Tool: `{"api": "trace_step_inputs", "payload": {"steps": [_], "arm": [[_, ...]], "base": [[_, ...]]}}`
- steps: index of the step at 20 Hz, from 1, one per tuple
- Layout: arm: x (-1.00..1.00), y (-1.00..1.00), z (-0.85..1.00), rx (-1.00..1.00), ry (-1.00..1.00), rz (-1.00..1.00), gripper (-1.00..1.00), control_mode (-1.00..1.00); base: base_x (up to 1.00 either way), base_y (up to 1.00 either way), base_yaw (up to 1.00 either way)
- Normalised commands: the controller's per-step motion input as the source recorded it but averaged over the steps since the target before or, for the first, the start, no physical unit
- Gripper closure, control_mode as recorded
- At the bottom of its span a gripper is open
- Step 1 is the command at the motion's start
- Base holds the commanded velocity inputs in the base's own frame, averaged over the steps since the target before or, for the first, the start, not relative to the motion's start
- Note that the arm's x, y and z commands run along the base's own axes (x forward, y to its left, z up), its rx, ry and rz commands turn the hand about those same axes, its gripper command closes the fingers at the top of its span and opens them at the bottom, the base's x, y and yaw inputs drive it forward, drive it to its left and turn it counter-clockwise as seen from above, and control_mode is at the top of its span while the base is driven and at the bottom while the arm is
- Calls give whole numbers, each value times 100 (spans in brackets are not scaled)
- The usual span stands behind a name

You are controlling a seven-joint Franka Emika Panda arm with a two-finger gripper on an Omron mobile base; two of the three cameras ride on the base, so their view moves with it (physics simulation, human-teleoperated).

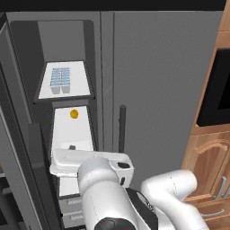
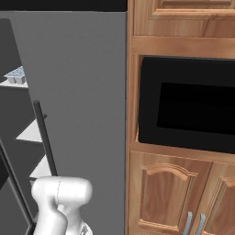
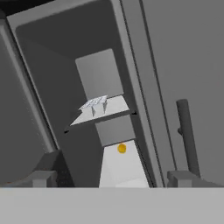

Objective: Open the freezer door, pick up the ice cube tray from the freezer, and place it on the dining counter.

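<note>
Freezer (image 1: 27, 67) stands open — one ice tray (image 1: 60, 81) sits on the top white shelf (image 1: 81, 74), one small orange ball (image 1: 74, 114) on the shelf below. The gripper (image 3: 112, 178) points in at them, jaws spread wide, holding nothing — well short of the tray.

Matte grey freezer (image 1: 27, 90), pale plastic ice cube tray (image 1: 60, 80).

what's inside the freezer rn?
The ice cube tray sits on the upper white shelf. A small orange item lies on the shelf below. Drawers at the bottom are partly hidden by the arm; their contents can't be seen.
</note>
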Motion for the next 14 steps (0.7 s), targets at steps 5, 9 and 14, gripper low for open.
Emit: {"api": "trace_step_inputs", "payload": {"steps": [5,9,14], "arm": [[98,0,0,2,0,29,-100,-100],[56,2,0,-1,0,31,-100,-100],[30,26,0,-6,0,35,-100,-100]], "base": [[0,0,0],[0,0,0],[0,0,0]]}}
